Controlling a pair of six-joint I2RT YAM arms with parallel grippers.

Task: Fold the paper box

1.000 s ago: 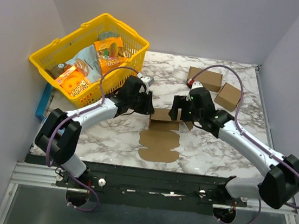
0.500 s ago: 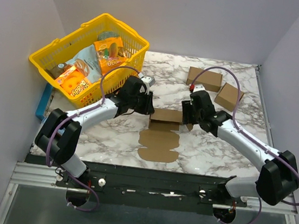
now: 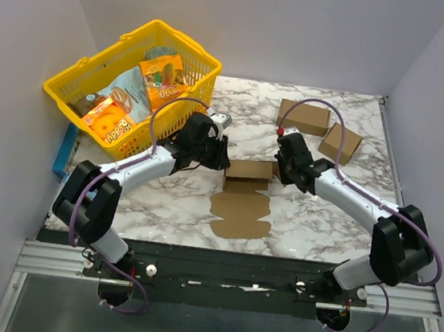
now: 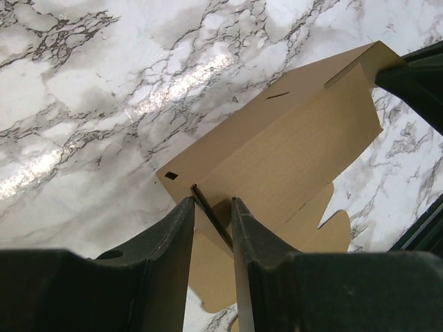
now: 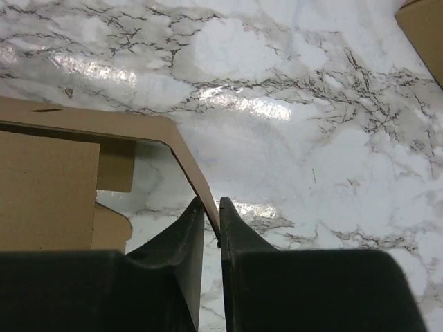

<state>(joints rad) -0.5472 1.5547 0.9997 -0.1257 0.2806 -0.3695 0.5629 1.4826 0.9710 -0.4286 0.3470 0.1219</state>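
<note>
The paper box (image 3: 240, 215) lies at the middle of the marble table, its back wall upright and its rounded lid flap flat toward me. My left gripper (image 3: 221, 159) is at the box's left end. In the left wrist view the gripper (image 4: 212, 202) is shut on a thin side flap of the box (image 4: 291, 145), which runs slantwise between the fingers. My right gripper (image 3: 280, 170) is at the right end. In the right wrist view the gripper (image 5: 211, 202) is shut on the edge of a curved side flap of the box (image 5: 48, 180).
A yellow basket (image 3: 62, 91) of snack packs stands at the back left, with a blue object (image 3: 64, 151) beside it. Two closed cardboard cuboids (image 3: 303, 116) (image 3: 341, 142) lie at the back right, just behind my right arm; a corner of one (image 5: 422, 28) shows in the right wrist view.
My right gripper has gone from wide open to shut on the box's right flap, and it has moved lower. The left gripper has stayed where it was.
</note>
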